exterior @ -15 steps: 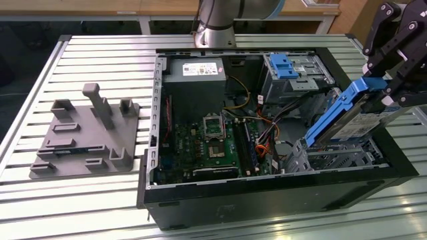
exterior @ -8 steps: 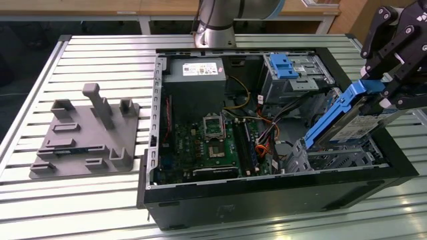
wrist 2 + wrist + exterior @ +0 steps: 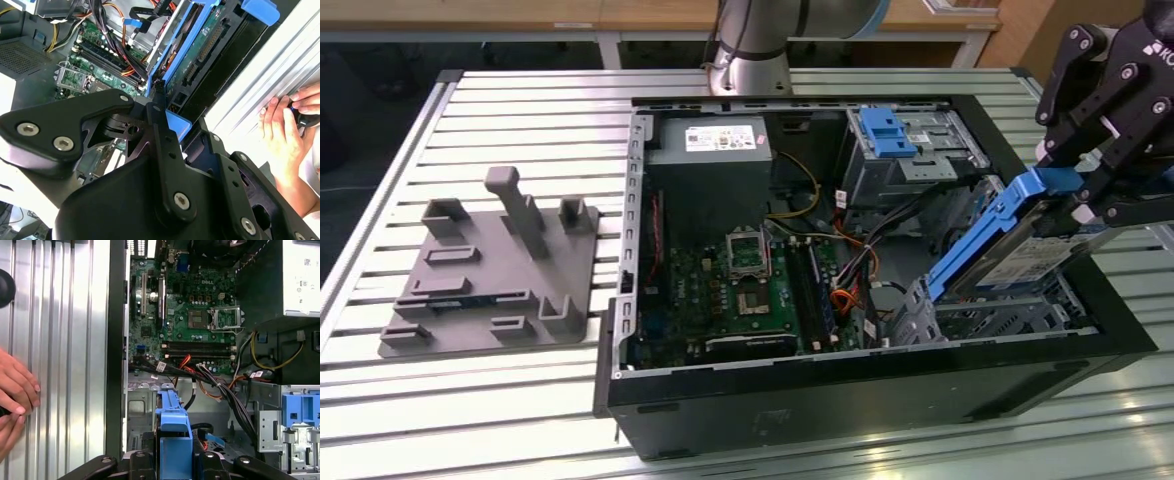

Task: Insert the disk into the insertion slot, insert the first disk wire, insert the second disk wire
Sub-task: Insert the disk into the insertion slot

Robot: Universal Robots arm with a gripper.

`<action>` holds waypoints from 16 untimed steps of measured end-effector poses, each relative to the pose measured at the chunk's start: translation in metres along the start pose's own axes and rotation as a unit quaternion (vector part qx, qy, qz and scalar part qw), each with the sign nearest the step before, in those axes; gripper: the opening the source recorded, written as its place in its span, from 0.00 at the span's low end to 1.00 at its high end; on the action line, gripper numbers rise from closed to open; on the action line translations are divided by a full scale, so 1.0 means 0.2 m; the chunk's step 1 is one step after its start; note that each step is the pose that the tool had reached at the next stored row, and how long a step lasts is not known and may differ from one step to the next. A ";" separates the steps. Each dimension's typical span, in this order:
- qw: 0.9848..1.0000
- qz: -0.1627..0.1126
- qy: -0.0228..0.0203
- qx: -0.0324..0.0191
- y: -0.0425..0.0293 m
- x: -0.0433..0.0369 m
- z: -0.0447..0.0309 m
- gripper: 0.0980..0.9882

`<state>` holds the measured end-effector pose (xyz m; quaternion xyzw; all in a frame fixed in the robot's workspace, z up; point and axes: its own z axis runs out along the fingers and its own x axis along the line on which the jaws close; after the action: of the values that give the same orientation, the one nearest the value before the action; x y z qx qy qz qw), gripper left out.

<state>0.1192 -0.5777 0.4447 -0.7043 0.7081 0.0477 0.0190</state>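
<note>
Claw: gripper (image 3: pixel 1091 192) clamped on the upper end of the disk (image 3: pixel 1014 255), gripping it by the blue carrier.
Disk position: steeply tilted in the exterior view, lower end down at the mouth of the insertion slot (image 3: pixel 1007 318), upper end raised above the case wall; not yet lying flat in the cage.
Risk, jamming: likely if pushed down at this tilt, with the carrier's edges catching on the perforated sheet-metal lip instead of sliding in.
Risk, cables: bundle of wires (image 3: pixel 861 265) just beside the cage on the exterior view's left, liable to be pinched or dragged under the drive's lower end.
Risk, slipping: held by one end only, so prone to pivot in the grip under any sideways load.
Risk, person: hand (image 3: pixel 280 127) resting on the slats just outside the case wall in the second wrist view, near the arm; possible contact on a wide outward swing.
Edges: black wall of the computer case (image 3: pixel 881 375) close against the cage on the near side and on the exterior view's right; taller grey bay (image 3: pixel 907 150) with its blue latch behind.
Open room: straight above the cage, and over the motherboard (image 3: pixel 747 285) toward the exterior view's left; slatted table (image 3: pixel 520 110) and grey fixture (image 3: pixel 494 265) well apart, beyond the case.
</note>
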 end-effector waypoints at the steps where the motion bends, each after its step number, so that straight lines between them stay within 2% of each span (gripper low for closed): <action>1: 1.000 0.000 0.000 0.000 0.000 -0.002 0.004 0.30; 9: 1.000 0.000 0.000 0.000 -0.002 -0.006 0.055 0.30; 16: 1.000 0.000 0.000 0.000 -0.005 0.000 0.118 0.30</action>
<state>0.1192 -0.5754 0.4211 -0.7043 0.7081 0.0477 0.0190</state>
